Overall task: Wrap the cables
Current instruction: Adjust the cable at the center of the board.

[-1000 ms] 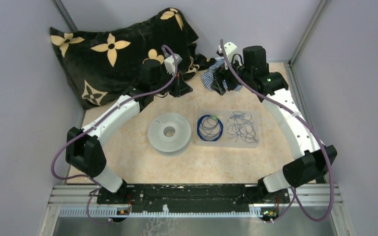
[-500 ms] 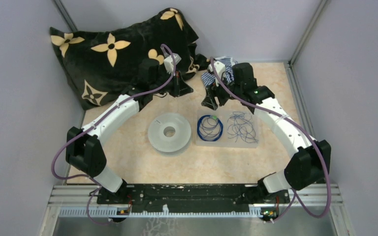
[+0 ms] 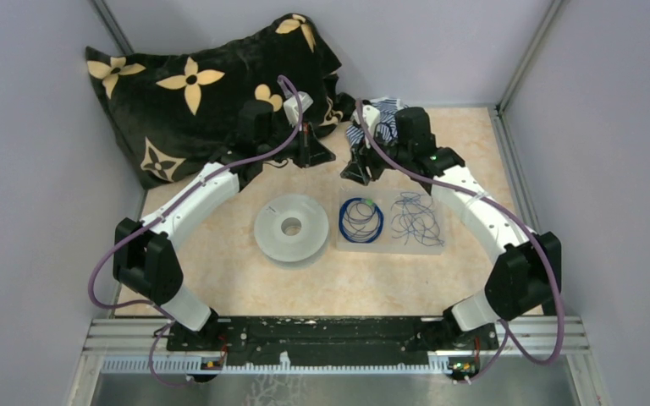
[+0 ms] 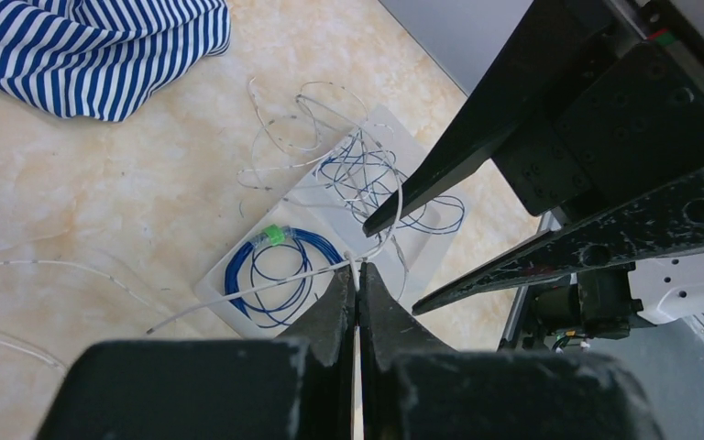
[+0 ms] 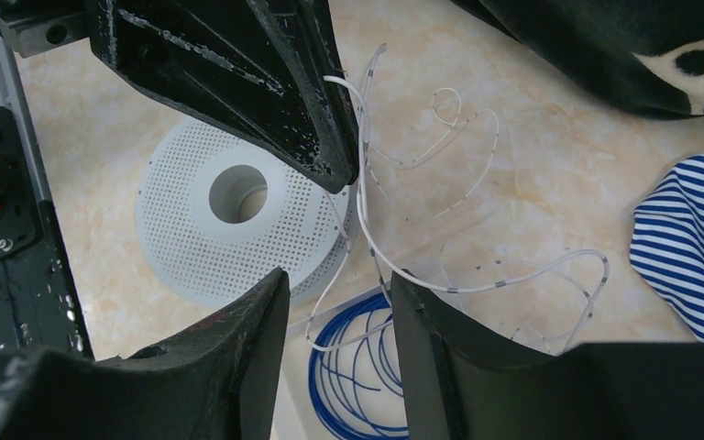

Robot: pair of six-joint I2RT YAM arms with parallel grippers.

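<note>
The cables lie on a clear sheet (image 3: 392,243): a blue ring coil (image 3: 361,219) with a green bit, and a loose blue and whitish tangle (image 3: 416,220). Both show in the left wrist view, the coil (image 4: 243,266) and the tangle (image 4: 367,174). My left gripper (image 3: 313,155) (image 4: 357,270) is shut on a thin white cable (image 4: 266,286) that hangs above the table. My right gripper (image 3: 357,173) (image 5: 339,280) is open just right of the left one. The white cable (image 5: 359,156) runs down from the left fingertips (image 5: 330,156) and between the right jaws, above the blue coil (image 5: 357,385).
A pale perforated spool (image 3: 290,227) (image 5: 238,220) lies flat left of the sheet. A blue-striped cloth (image 3: 378,117) (image 4: 92,46) and a dark flowered blanket (image 3: 186,85) lie along the back. Walls close in both sides.
My right arm has swung left and forward from the striped cloth, ending close beside the left gripper. The left arm has stayed still.
</note>
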